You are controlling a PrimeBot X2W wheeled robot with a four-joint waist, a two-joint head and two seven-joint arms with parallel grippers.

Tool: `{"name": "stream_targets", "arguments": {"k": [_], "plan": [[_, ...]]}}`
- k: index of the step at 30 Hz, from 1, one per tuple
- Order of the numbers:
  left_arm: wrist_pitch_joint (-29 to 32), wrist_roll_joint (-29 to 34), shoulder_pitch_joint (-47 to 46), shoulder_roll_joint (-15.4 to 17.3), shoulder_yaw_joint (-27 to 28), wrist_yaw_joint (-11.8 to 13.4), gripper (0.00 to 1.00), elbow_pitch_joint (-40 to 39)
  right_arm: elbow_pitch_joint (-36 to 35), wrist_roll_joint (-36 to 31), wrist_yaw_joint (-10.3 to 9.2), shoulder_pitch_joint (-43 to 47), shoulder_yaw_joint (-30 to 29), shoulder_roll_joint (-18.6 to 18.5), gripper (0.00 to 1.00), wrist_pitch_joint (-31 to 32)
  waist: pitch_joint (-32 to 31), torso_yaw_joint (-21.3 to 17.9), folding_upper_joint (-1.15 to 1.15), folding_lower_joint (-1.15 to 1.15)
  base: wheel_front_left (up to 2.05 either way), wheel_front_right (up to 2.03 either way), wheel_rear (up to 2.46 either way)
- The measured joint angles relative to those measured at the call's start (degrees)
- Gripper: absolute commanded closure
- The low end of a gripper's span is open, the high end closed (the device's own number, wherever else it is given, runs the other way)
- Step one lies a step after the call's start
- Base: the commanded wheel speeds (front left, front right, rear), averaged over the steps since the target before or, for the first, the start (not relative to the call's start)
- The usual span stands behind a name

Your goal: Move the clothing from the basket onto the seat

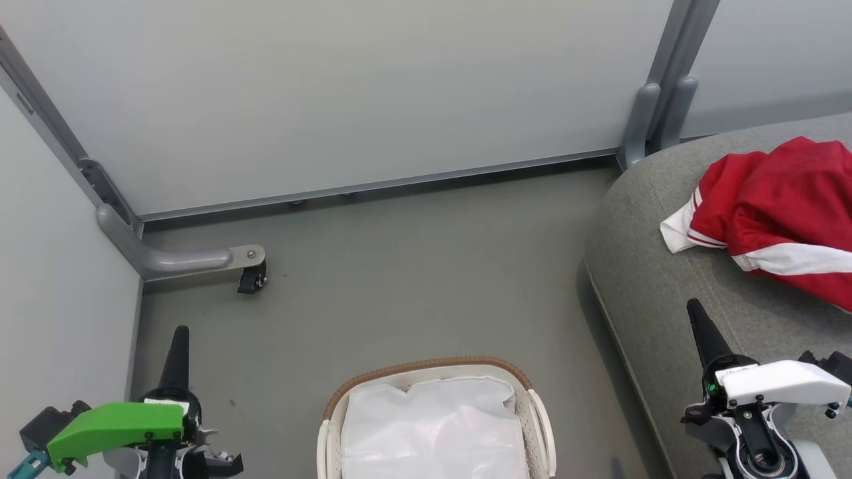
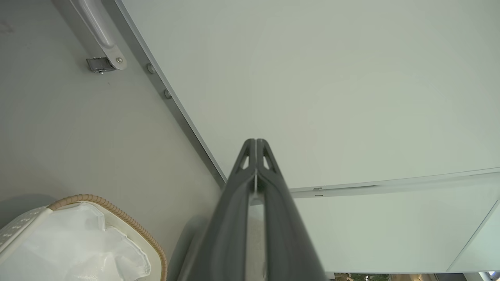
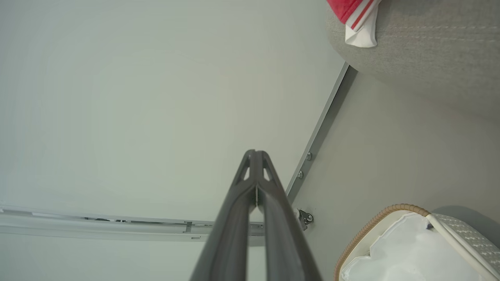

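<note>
Red clothing (image 1: 779,213) sits on the seat (image 1: 652,279) at 2 o'clock; the basket (image 1: 426,369) at 6 shows just its liner (image 1: 432,426). Looks soft, light and floppy, so I'd pinch a bunched fold. Left gripper (image 1: 180,336) and right gripper (image 1: 697,313) are pressed together, empty.

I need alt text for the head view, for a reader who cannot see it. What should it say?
Red clothing lies on the grey seat at the right. The white basket stands on the floor at bottom centre, a white liner showing inside. The left gripper and right gripper point up from the lower corners, both shut and empty.
</note>
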Motion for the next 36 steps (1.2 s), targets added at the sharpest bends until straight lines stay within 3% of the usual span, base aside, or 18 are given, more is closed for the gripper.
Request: {"name": "stream_targets", "arguments": {"k": [36], "plan": [[3.6,-13.66,-1.21,-0.07,1.22,-0.01,1.0,-1.21,-1.35,14.37,-0.01,0.26,-1.33,-0.1,1.0,3.8,-1.18,0.0,0.0,0.0,0.0,0.0,0.0]]}}
